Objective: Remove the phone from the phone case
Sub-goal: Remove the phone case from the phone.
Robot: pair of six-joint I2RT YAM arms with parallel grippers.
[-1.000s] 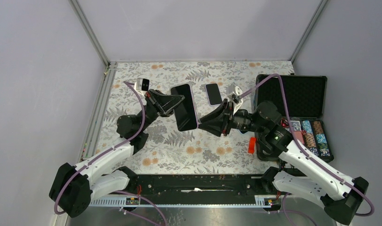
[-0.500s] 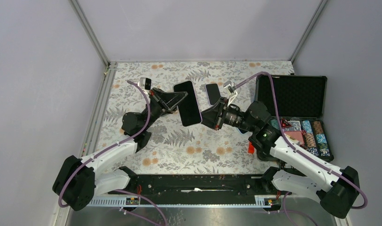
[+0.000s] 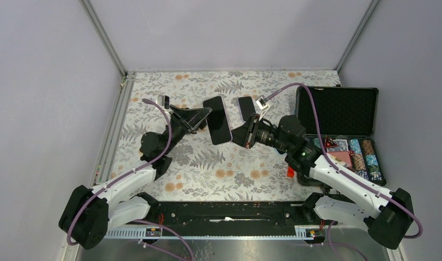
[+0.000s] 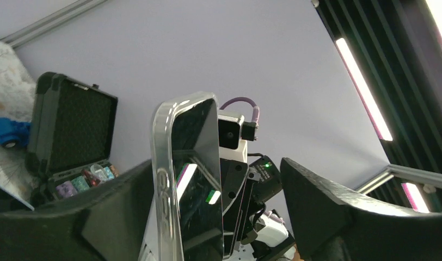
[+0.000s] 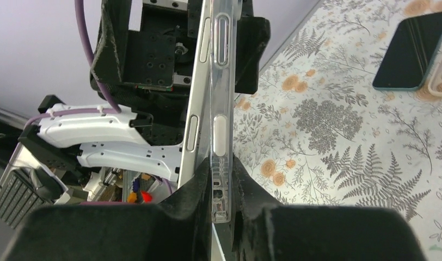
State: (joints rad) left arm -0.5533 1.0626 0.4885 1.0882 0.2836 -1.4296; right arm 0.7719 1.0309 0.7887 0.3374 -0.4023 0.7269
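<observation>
The jaws of the right gripper [image 5: 222, 176] are pinched together on the lower rim of the clear phone case [image 5: 221, 117]. The case is seen edge-on, with the silver side of the phone [image 5: 194, 133] just beside it and apparently parted from it toward the bottom. The jaws of the left gripper [image 4: 218, 167] are spread wide; the phone is seen between them, close against 1 finger, with an open gap to the other. The cased phone is thus carried in the air above the bench [image 3: 235, 174], between the 2 arms. Because only 1 pinch on a thin, smooth rim is seen, the rim could be flexed or slipped and the phone dropped onto the bench. A twist of the right wrist could also wedge the phone against the left finger. Both arms are reached forward and inward, with the wrists turned toward each other.
</observation>
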